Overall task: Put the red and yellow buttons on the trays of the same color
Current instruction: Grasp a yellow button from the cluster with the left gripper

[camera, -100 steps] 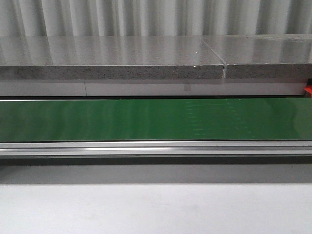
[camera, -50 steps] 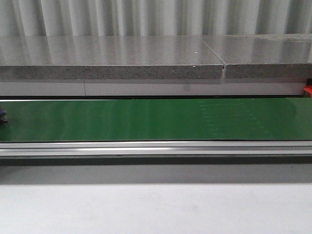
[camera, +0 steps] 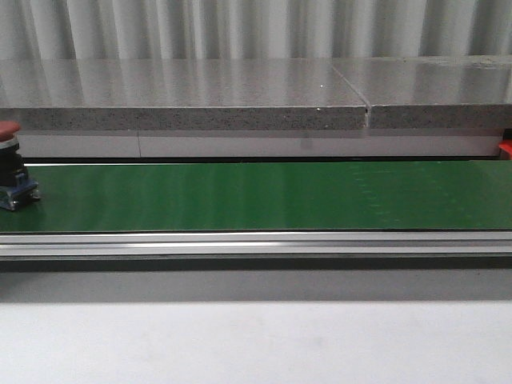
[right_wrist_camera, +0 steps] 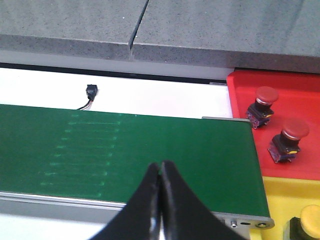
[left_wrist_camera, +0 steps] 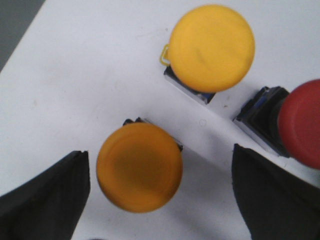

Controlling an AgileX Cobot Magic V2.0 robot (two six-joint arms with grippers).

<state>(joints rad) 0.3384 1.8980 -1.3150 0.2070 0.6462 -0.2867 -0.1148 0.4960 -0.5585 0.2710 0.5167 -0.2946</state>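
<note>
A red button (camera: pixel 11 164) on a dark base rides the green belt (camera: pixel 264 196) at its far left edge in the front view. In the left wrist view my left gripper (left_wrist_camera: pixel 159 165) is open above a white surface, with a yellow button (left_wrist_camera: pixel 139 167) between its fingers and untouched. A second yellow button (left_wrist_camera: pixel 211 47) and a red button (left_wrist_camera: pixel 300 122) stand beyond it. My right gripper (right_wrist_camera: pixel 160 167) is shut on nothing over the belt's end. Beside that end, the red tray (right_wrist_camera: pixel 240 87) holds two red buttons (right_wrist_camera: pixel 265 95) (right_wrist_camera: pixel 292 129). The yellow tray (right_wrist_camera: pixel 280 192) holds a yellow button (right_wrist_camera: pixel 310 220).
A grey stone ledge (camera: pixel 184 96) runs behind the belt, and an aluminium rail (camera: pixel 256 242) runs along its front. A small black cable connector (right_wrist_camera: pixel 91 92) lies on the white strip behind the belt.
A red button has come in on the belt from the left edge of the front view, moving right. Nothing else there differs.
</note>
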